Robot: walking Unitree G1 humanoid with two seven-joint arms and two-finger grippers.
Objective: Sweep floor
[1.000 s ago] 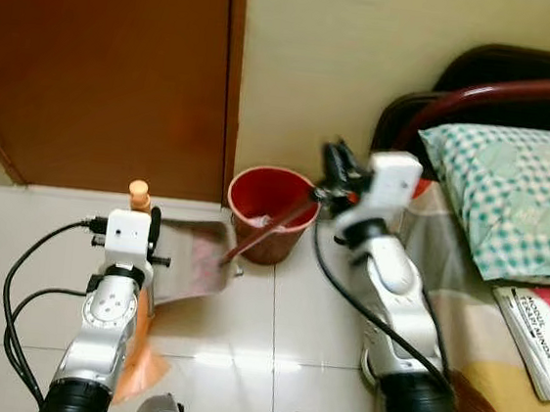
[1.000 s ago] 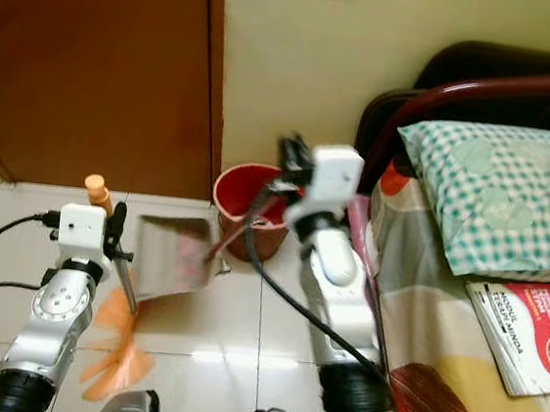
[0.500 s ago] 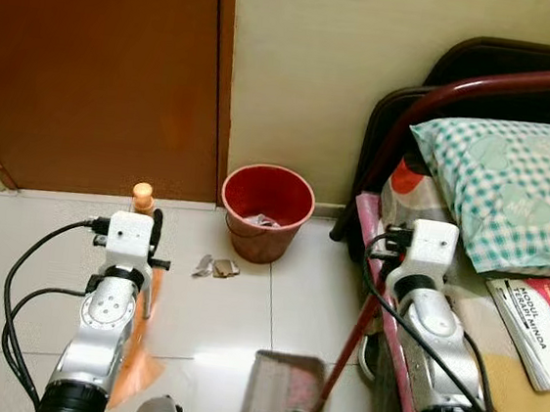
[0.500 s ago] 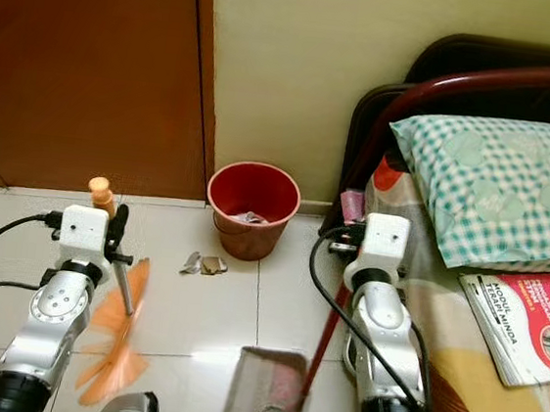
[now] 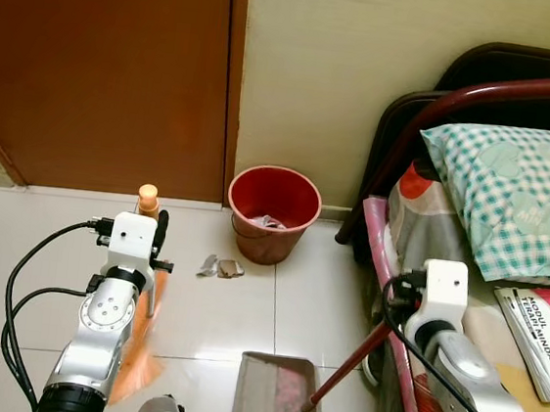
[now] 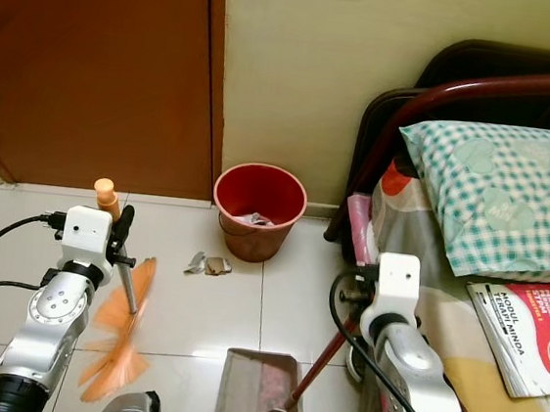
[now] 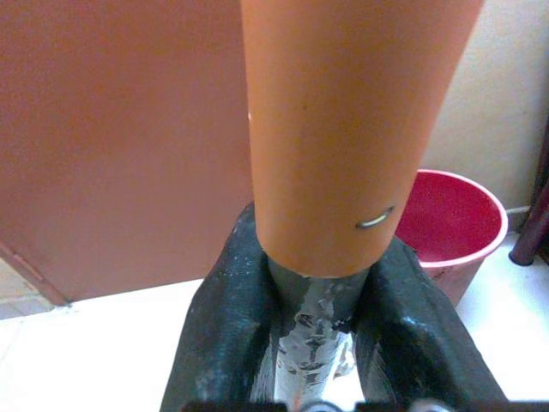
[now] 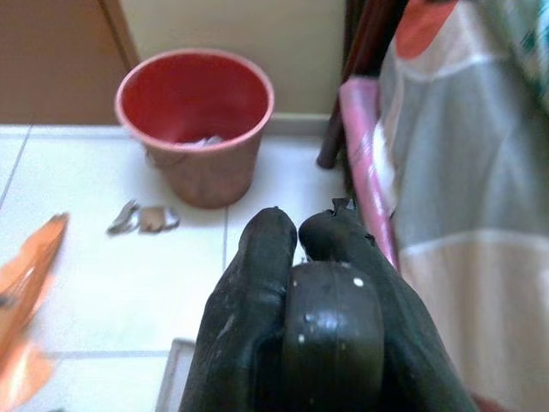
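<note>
My left gripper (image 7: 313, 330) is shut on the grey shaft of an orange broom (image 6: 121, 342). The broom's orange handle tip (image 5: 147, 196) points up toward the door and its bristles hang by my left arm. My right gripper (image 8: 298, 227) is shut on the black end of the dustpan's red handle (image 5: 352, 360). The grey dustpan (image 5: 270, 392) lies flat on the tiles near my feet. A red bucket (image 5: 272, 211) with some scraps inside stands by the wall. Two or three small paper scraps (image 5: 219, 267) lie on the floor just left of the bucket.
A brown door (image 5: 103, 60) fills the back left. On the right stands a bed with a dark red frame (image 5: 411, 132), a checked pillow (image 5: 522, 198) and a magazine (image 5: 546, 338). White tiles (image 5: 35, 240) stretch in front of the door.
The dustpan was raised and tilted at the bucket a second ago; it now lies on the floor near my feet. My right arm has drawn back and down. Scraps show beside the bucket.
</note>
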